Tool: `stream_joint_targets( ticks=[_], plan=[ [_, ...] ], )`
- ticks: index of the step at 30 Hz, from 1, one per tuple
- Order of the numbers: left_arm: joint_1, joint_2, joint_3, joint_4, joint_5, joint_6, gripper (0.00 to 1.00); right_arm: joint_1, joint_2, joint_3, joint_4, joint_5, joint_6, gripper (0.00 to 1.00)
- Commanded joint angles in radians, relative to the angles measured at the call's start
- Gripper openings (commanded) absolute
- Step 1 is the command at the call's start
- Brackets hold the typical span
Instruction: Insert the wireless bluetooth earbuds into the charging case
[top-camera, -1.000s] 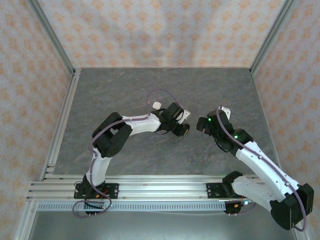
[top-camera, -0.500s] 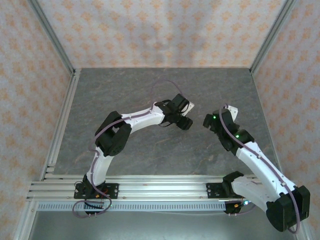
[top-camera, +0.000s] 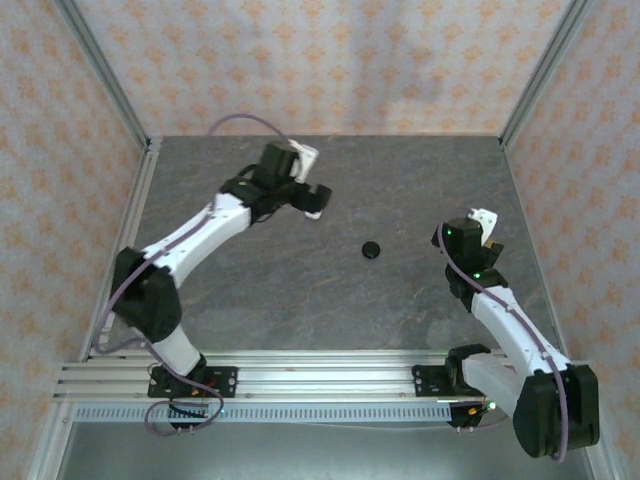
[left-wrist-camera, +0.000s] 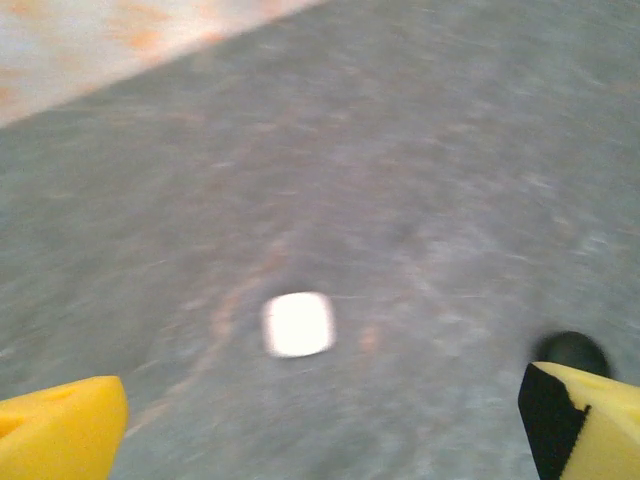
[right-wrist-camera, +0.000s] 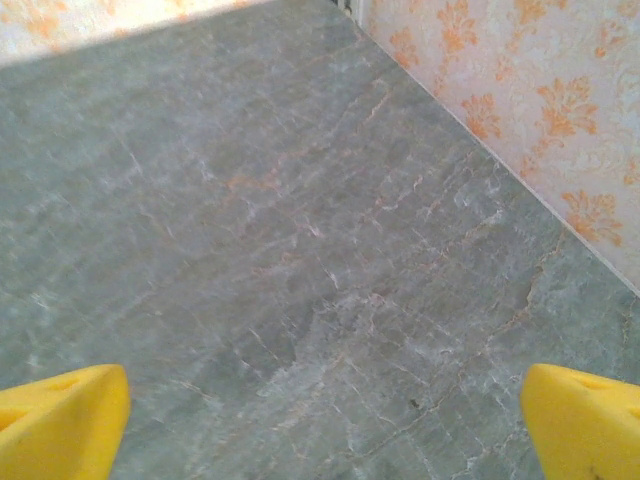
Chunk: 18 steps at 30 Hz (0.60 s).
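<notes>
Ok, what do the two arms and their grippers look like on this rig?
The left arm and right arm have white tube-like links with chunky black joints, and a thin lilac cable runs along each. Small green lights glow on the right arm. In the wrist views the left fingers and right fingers are bright yellow.

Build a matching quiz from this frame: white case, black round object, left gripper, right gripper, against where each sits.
Things:
1. white case
2. black round object
3. left gripper
4. right gripper

Places or states:
A. open over bare table, near the right wall
B. alone on the table, between the two arms
C. open, aimed at the white case
D. on the table just ahead of the left fingers

Pairs: 1-D, 2-B, 3-C, 4-A
</notes>
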Motion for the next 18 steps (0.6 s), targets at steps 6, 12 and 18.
stream_joint_targets(
  ticks=[6, 12, 18],
  plan=[
    [0.249, -0.227, -0.436, 0.317, -0.128, -0.015, 1.00, -0.028, 0.118, -0.121, 0.499, 0.021, -0.116, 0.99],
    [0.322, -0.342, -0.732, 0.566, -0.301, 0.012, 1.00, -0.031, 0.280, -0.146, 0.699, 0.017, -0.152, 0.99],
    [0.341, -0.359, -0.887, 0.735, -0.354, 0.019, 1.00, -0.054, 0.376, -0.194, 0.912, 0.007, -0.146, 1.00]
  ],
)
